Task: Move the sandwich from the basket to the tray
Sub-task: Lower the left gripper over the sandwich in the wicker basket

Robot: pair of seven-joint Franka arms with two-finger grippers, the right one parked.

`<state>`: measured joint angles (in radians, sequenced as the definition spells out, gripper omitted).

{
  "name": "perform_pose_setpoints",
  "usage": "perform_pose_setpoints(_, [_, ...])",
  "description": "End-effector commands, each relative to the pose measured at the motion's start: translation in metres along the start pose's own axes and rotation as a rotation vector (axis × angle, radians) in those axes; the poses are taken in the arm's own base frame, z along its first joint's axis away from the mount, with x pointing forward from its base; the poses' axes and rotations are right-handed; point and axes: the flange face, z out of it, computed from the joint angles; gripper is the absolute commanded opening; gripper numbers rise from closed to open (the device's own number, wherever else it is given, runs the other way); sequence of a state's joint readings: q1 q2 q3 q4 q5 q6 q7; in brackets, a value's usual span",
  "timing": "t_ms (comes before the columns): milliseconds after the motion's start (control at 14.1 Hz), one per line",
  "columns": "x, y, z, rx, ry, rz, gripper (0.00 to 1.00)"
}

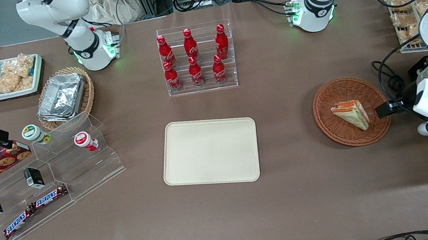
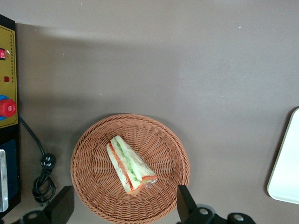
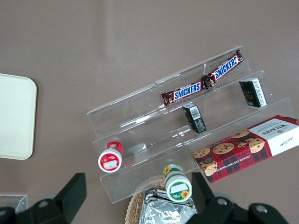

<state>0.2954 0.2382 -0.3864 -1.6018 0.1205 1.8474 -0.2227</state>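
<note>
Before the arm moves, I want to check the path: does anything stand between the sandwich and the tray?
Nothing visible does. The sandwich lies in the basket, with only bare table between it and the tray. The open end effector hangs above the basket.

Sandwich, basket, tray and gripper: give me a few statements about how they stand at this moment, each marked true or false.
1. The sandwich lies inside the basket. True.
2. The tray already holds the sandwich. False: the tray holds nothing.
3. The gripper is shut on the sandwich. False: its fingers stand open and apart from the sandwich, which lies untouched in the basket.
4. The basket lies toward the working arm's end of the table from the tray. True.
5. The red bottles stand on the tray. False: they stand in a clear rack, farther from the front camera than the tray.
</note>
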Motion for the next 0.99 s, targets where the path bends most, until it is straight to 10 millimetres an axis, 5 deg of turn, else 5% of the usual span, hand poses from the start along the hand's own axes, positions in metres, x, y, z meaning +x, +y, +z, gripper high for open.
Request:
perform_pose_setpoints(0, [0.001, 0.007, 0.002, -0.009, -0.031, -0.022, 0.99])
perform_pose_setpoints(212, [-0.001, 0.02, 0.011, 0.009, -0.041, -0.147, 0.99])
perform_pose_setpoints(637, [-0.029, 0.015, 0.107, 0.127, -0.107, -0.663, 0.99])
perform_pose_setpoints(920, [-0.063, -0.041, 0.173, 0.108, -0.096, -0.806, 0.99])
